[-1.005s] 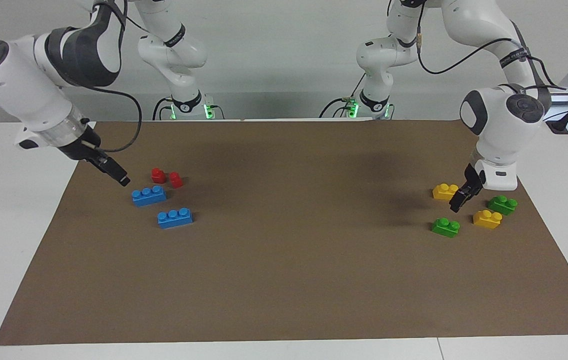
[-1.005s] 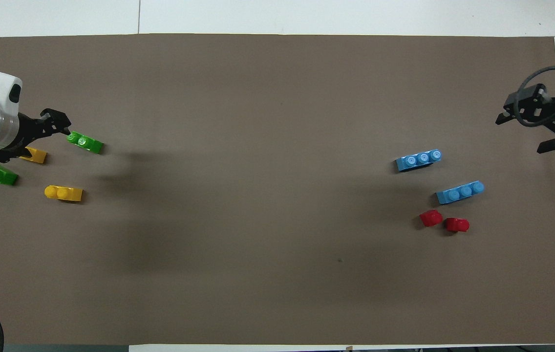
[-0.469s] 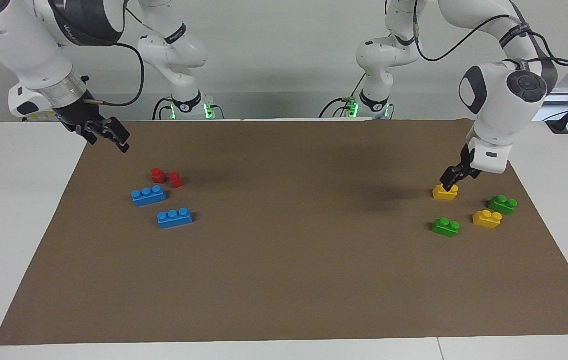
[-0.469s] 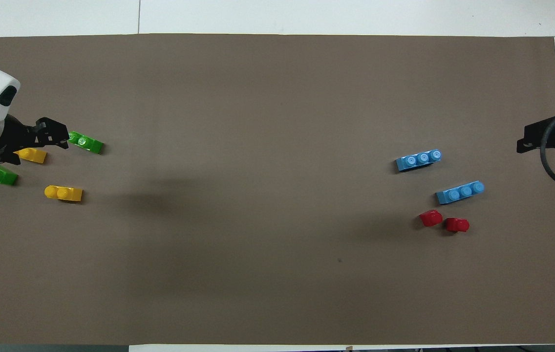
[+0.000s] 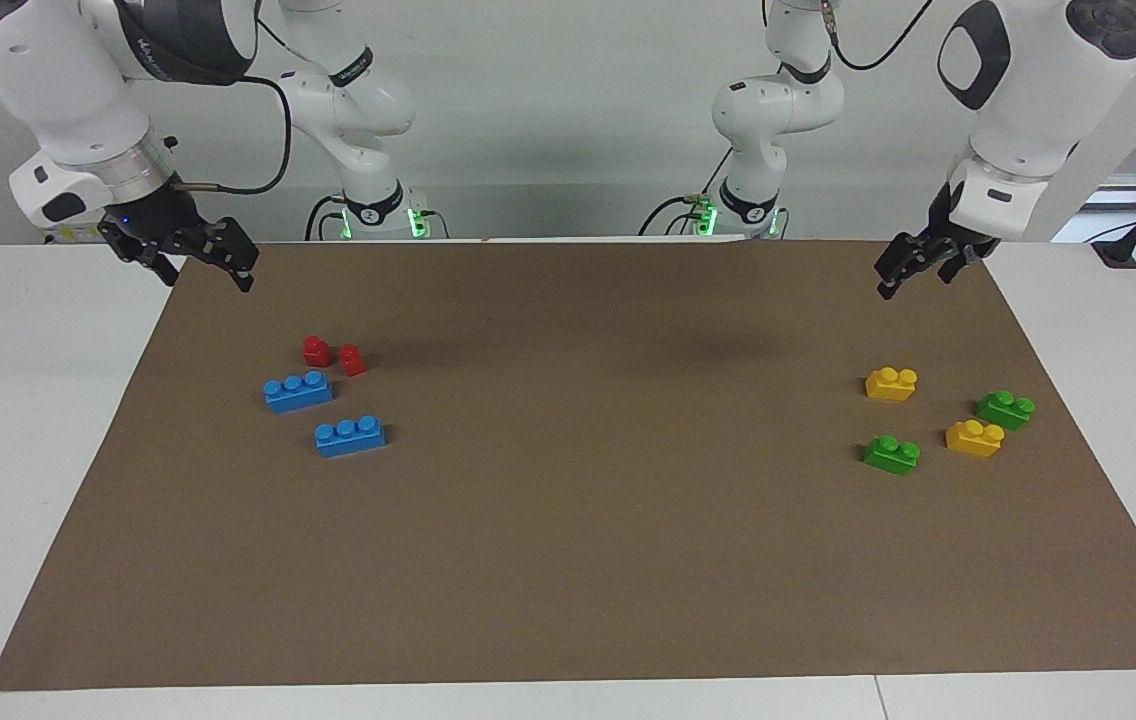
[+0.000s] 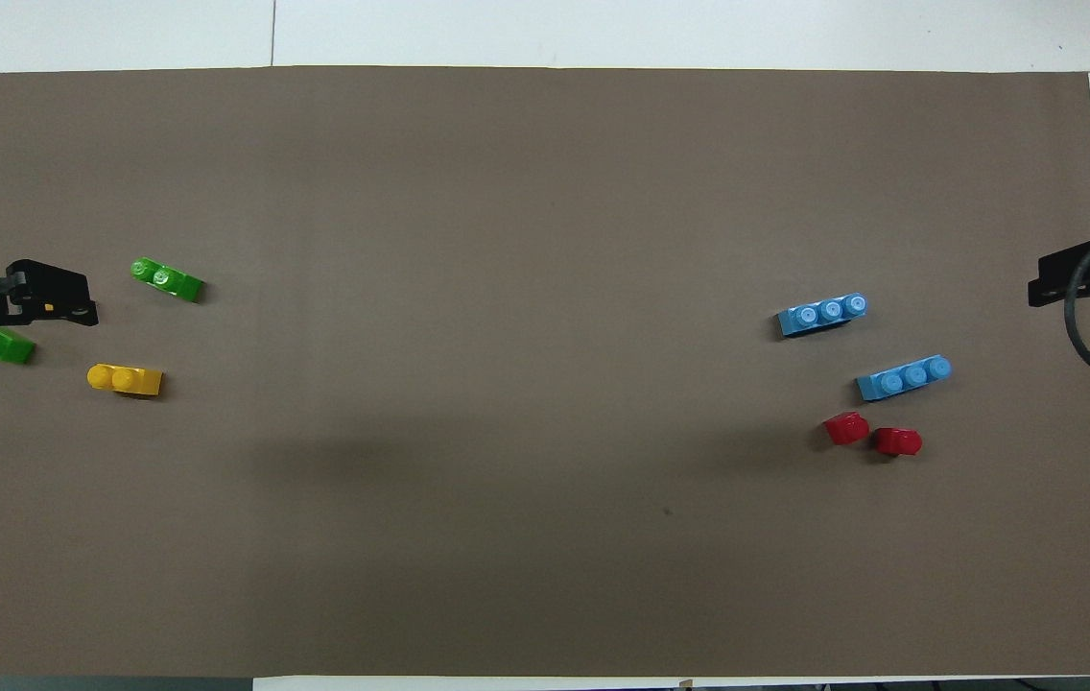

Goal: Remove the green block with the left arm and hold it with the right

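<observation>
Two green blocks lie on the brown mat toward the left arm's end. One green block [image 5: 892, 454] [image 6: 167, 279] lies farther from the robots. The other green block [image 5: 1005, 409] [image 6: 11, 348] sits near the mat's edge, partly covered in the overhead view. My left gripper [image 5: 914, 270] [image 6: 32, 317] hangs open and empty, raised well above this cluster. My right gripper [image 5: 208, 268] [image 6: 1087, 280] is open and empty too, up over the mat's edge at the right arm's end.
Two yellow bricks [image 5: 891, 384] [image 5: 974, 438] lie among the green ones; only one yellow brick [image 6: 125, 380] shows from overhead. Two blue three-stud bricks [image 5: 298, 391] [image 5: 350, 436] and two small red pieces [image 5: 333, 355] lie toward the right arm's end.
Both grippers have risen. The left one lifted away from the yellow and green bricks. The right one drew back from the blue bricks toward the mat's edge. No brick moved.
</observation>
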### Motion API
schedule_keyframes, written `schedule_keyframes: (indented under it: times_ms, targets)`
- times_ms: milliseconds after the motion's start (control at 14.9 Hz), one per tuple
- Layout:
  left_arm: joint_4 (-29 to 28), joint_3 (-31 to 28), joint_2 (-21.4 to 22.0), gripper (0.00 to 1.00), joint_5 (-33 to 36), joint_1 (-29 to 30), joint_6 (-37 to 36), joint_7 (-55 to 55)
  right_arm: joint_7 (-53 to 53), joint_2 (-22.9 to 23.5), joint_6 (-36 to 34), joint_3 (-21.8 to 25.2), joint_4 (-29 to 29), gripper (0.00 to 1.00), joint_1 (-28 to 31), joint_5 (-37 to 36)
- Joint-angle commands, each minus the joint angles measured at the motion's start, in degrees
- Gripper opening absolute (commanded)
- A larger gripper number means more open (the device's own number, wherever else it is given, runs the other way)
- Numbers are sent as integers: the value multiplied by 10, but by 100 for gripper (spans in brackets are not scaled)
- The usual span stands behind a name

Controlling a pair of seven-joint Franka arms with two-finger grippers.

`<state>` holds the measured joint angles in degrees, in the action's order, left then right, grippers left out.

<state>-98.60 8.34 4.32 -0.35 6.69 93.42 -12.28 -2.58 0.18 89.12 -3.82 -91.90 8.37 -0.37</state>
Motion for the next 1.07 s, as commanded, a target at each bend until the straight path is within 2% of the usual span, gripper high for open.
schedule_keyframes:
  times_ms: [0, 335, 1005]
  targets:
    - [32, -2, -4, 100, -9, -3, -34, 19, 10, -4, 7, -3, -4, 100, -3, -15]
    - [57, 3, -4, 100, -9, -11, -75, 68, 7, -4, 15, -3, -4, 100, -3, -14]
    - [57, 6, -1, 100, -9, -14, -76, 68, 7, -4, 15, -3, -4, 100, -4, -14]
